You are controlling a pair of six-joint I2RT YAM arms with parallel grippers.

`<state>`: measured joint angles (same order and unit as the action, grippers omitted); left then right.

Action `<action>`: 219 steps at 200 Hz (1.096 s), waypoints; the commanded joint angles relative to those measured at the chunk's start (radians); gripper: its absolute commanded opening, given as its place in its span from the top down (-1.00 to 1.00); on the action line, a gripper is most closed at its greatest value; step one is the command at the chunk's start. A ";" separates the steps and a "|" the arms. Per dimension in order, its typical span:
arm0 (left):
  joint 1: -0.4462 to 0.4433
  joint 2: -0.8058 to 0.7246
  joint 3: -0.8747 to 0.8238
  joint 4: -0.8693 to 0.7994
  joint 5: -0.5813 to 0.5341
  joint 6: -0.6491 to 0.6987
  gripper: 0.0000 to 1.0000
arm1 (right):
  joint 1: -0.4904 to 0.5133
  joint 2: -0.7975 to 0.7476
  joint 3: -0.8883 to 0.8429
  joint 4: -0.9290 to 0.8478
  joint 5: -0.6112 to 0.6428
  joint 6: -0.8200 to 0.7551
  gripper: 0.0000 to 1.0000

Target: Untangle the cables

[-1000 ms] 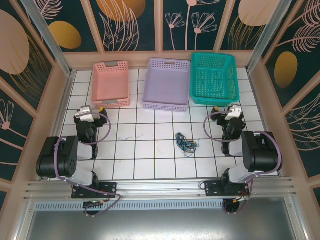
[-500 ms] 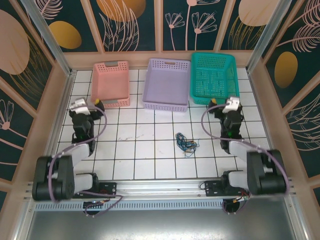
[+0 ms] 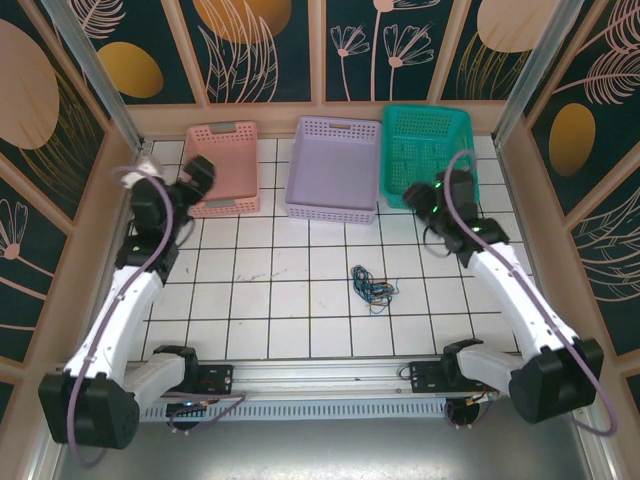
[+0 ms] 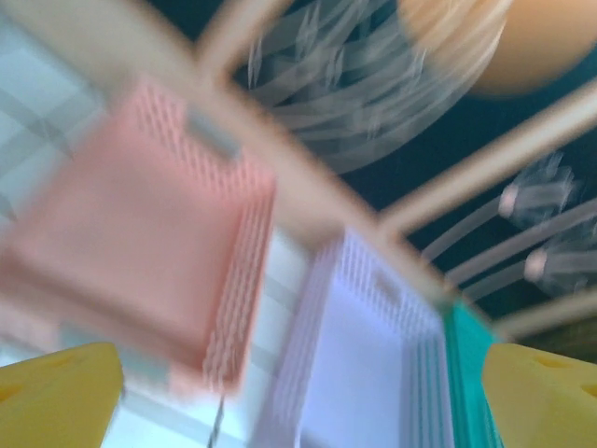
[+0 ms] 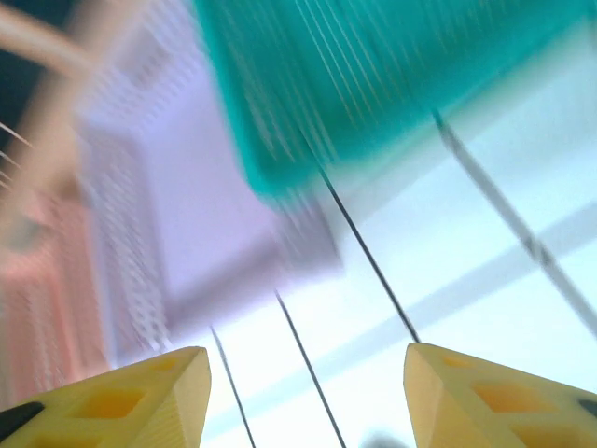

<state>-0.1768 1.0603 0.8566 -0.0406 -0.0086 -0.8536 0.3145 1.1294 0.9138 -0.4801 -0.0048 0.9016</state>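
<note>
Overhead and wrist views, read from the near edge of the tabletop (image 3: 300, 322) to the back wall.

**Near:** both arm bases sit on the front rail, with their links reaching away across the white tiled surface.

**Middle:** the cables (image 3: 372, 286) lie as one small knotted bundle of dark blue, black and greenish strands. The bundle sits on the tiles slightly right of centre, between the two arms and well apart from both.

**Further back:** the left end effector (image 3: 198, 174) is raised beside the near left corner of the pink basket (image 3: 221, 128). Its wrist view shows the yellow fingertips (image 4: 56, 392) at opposite edges of the picture, so it is spread wide and holds nothing. The right end effector (image 3: 415, 194) is in front of the teal basket (image 3: 425, 110). Its wrist view shows fingers (image 5: 140, 392) parted with bare tile between them, a narrower gap than the left's, and it also holds nothing. Both wrist views are smeared.

**Step in hand:** judged as the opening approach, since no strand is gripped and the knot looks untouched. The next move probably calls for both arms to come in and down over the bundle. Each would pinch a different strand at the outer edge of the knot, so that they can pull in opposite directions.

**Far:** three perforated baskets stand in a row against the back edge, pink, then a lilac basket (image 3: 330, 212), then teal. All three appear empty, though the right arm covers the teal basket's near right corner.
</note>
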 commanded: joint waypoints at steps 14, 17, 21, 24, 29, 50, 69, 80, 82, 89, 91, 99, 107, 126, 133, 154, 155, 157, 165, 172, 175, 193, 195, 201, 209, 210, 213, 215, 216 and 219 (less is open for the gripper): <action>-0.289 0.063 0.010 -0.232 0.063 -0.182 -0.86 | 0.072 -0.105 -0.189 -0.041 -0.222 0.399 -0.26; -0.312 0.071 0.009 -0.231 0.061 -0.192 -0.84 | 0.076 -0.103 -0.192 -0.033 -0.218 0.415 -0.28; -0.342 0.085 0.011 -0.231 0.058 -0.201 -0.81 | 0.081 -0.097 -0.195 -0.025 -0.213 0.430 -0.30; -0.363 0.095 0.012 -0.230 0.055 -0.208 -0.79 | 0.082 -0.092 -0.196 -0.018 -0.212 0.436 -0.31; -0.397 0.109 0.017 -0.231 0.052 -0.216 -0.77 | 0.084 -0.077 -0.198 0.001 -0.212 0.446 -0.32; -0.488 0.196 0.033 -0.203 0.075 -0.259 -0.74 | 0.095 0.003 -0.192 0.049 -0.244 0.511 -0.33; -0.533 0.271 0.039 -0.139 0.144 -0.317 -0.66 | 0.129 0.041 -0.200 0.043 -0.262 0.619 -0.37; -0.560 0.308 0.052 -0.114 0.160 -0.339 -0.65 | 0.152 0.039 -0.225 0.069 -0.268 0.680 -0.36; -0.563 0.311 0.054 -0.111 0.162 -0.341 -0.65 | 0.156 0.037 -0.228 0.068 -0.268 0.688 -0.37; -0.578 0.335 0.063 -0.103 0.171 -0.353 -0.65 | 0.169 0.037 -0.233 0.052 -0.268 0.730 -0.37; -0.580 0.342 0.065 -0.102 0.176 -0.355 -0.65 | 0.173 0.037 -0.235 0.043 -0.268 0.738 -0.36; -0.589 0.372 0.076 -0.098 0.198 -0.368 -0.66 | 0.184 0.036 -0.237 0.009 -0.268 0.763 -0.36; -0.598 0.403 0.091 -0.091 0.221 -0.379 -0.66 | 0.190 0.033 -0.239 -0.030 -0.269 0.782 -0.36; -0.618 0.481 0.124 -0.083 0.271 -0.399 -0.66 | 0.198 0.002 -0.260 -0.080 -0.249 0.809 -0.36; -0.624 0.511 0.154 -0.082 0.287 -0.402 -0.65 | 0.199 -0.017 -0.281 -0.073 -0.245 0.819 -0.36; -0.637 0.611 0.215 -0.078 0.336 -0.409 -0.65 | 0.199 -0.023 -0.360 0.007 -0.274 0.859 -0.32; -0.638 0.615 0.218 -0.077 0.338 -0.411 -0.66 | 0.199 -0.022 -0.363 0.012 -0.276 0.860 -0.31; -0.640 0.623 0.221 -0.076 0.342 -0.413 -0.66 | 0.198 -0.019 -0.369 0.020 -0.280 0.863 -0.31; -0.646 0.646 0.230 -0.060 0.358 -0.426 -0.65 | 0.196 -0.007 -0.403 0.077 -0.293 0.872 -0.29; -0.649 0.688 0.232 -0.045 0.373 -0.439 -0.65 | 0.191 0.006 -0.434 0.137 -0.308 0.882 -0.27; -0.651 0.699 0.234 -0.037 0.377 -0.446 -0.65 | 0.189 0.009 -0.446 0.157 -0.312 0.887 -0.25; -0.672 0.755 0.259 -0.011 0.405 -0.461 -0.66 | 0.180 0.041 -0.466 0.209 -0.303 0.880 -0.11; -0.674 0.762 0.265 -0.013 0.406 -0.460 -0.66 | 0.180 0.045 -0.466 0.211 -0.302 0.876 -0.09; -0.683 0.783 0.283 -0.021 0.412 -0.459 -0.67 | 0.177 0.058 -0.464 0.213 -0.302 0.864 -0.03; -0.692 0.811 0.307 -0.037 0.416 -0.456 -0.67 | 0.173 0.074 -0.461 0.217 -0.305 0.852 0.07; -0.694 0.813 0.311 -0.040 0.416 -0.456 -0.68 | 0.173 0.075 -0.461 0.217 -0.305 0.850 0.09; -0.698 0.824 0.320 -0.047 0.418 -0.455 -0.68 | 0.172 0.081 -0.462 0.218 -0.306 0.847 0.13; -0.700 0.831 0.326 -0.053 0.418 -0.455 -0.68 | 0.172 0.084 -0.463 0.220 -0.307 0.845 0.16; -0.700 0.834 0.329 -0.056 0.418 -0.454 -0.68 | 0.172 0.085 -0.463 0.222 -0.308 0.844 0.18; -0.703 0.844 0.338 -0.064 0.417 -0.453 -0.68 | 0.172 0.089 -0.464 0.226 -0.308 0.841 0.22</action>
<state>-0.8520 1.8458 1.1175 -0.0868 0.3626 -1.2766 0.4961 1.1851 0.4541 -0.3332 -0.2935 1.7546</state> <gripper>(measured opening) 0.838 0.461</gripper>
